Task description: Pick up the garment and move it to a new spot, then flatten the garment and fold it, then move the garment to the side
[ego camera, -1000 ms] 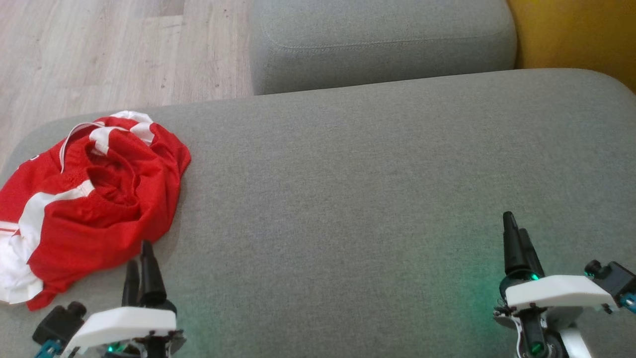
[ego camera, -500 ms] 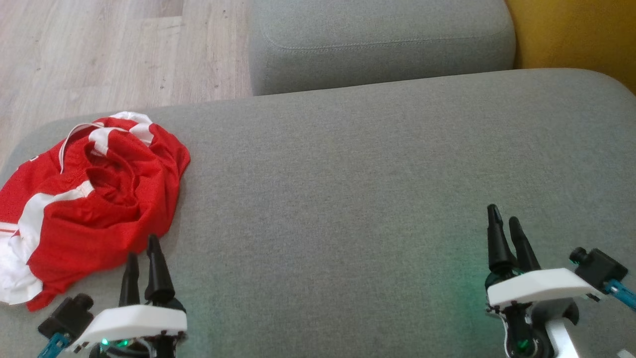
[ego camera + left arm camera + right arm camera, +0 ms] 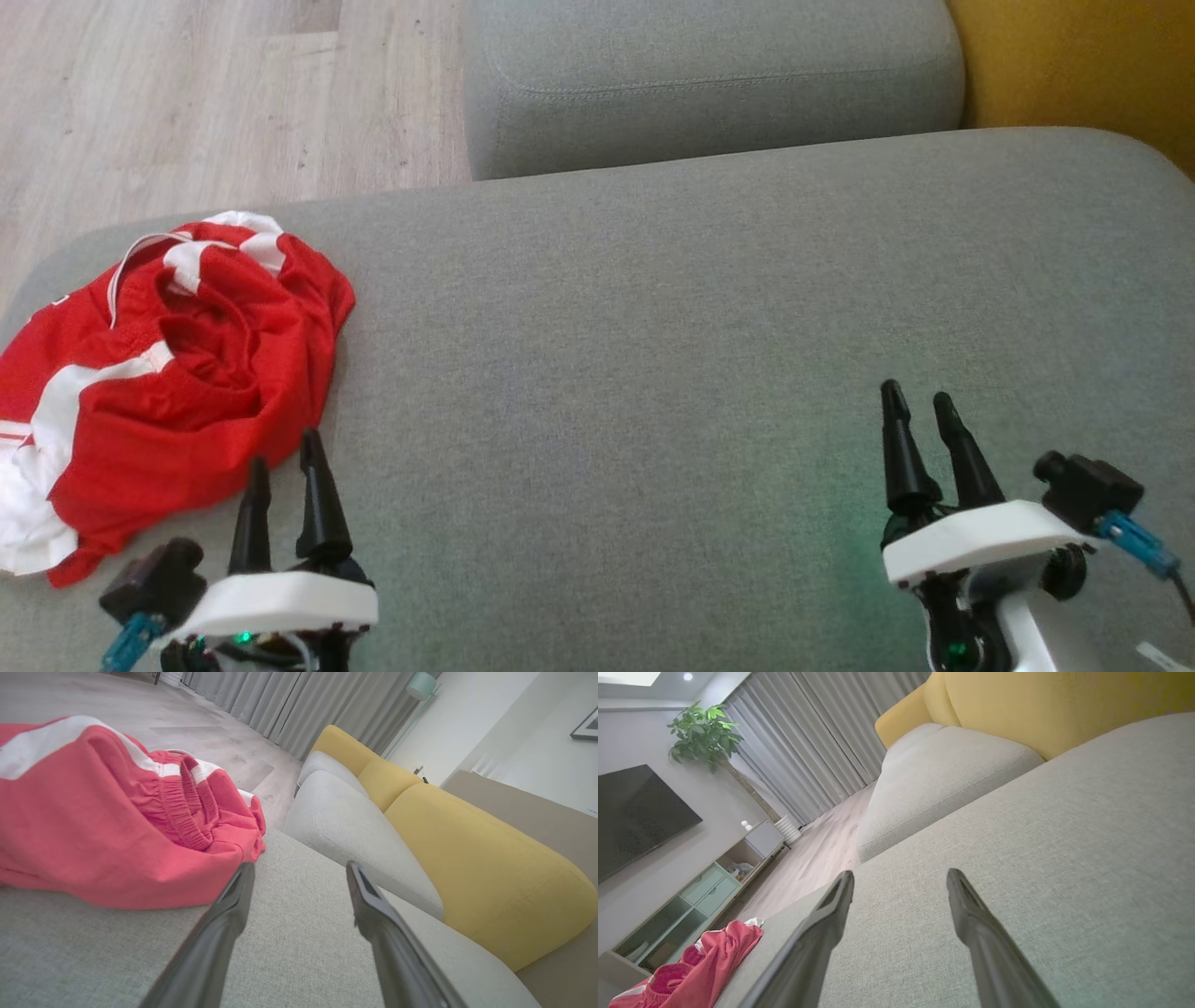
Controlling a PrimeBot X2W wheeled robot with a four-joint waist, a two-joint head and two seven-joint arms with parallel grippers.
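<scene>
Red-and-white crumpled mesh garment (image 3: 187, 373) is lying just ahead-left of the gaping, empty left gripper (image 3: 285, 449); pinching one thin fold is risking slippage.

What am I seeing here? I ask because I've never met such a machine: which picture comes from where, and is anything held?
This is a wheeled robot with two arms, each ending in two long dark fingers. One picture comes from a camera on its head, looking down at a grey sofa cushion. A crumpled red and white garment lies at its left end. The left fingers stand open close beside it; the right fingers stand open over bare cushion. The other two pictures come from cameras on the wrists, looking along those fingers. Nothing is held.
</scene>
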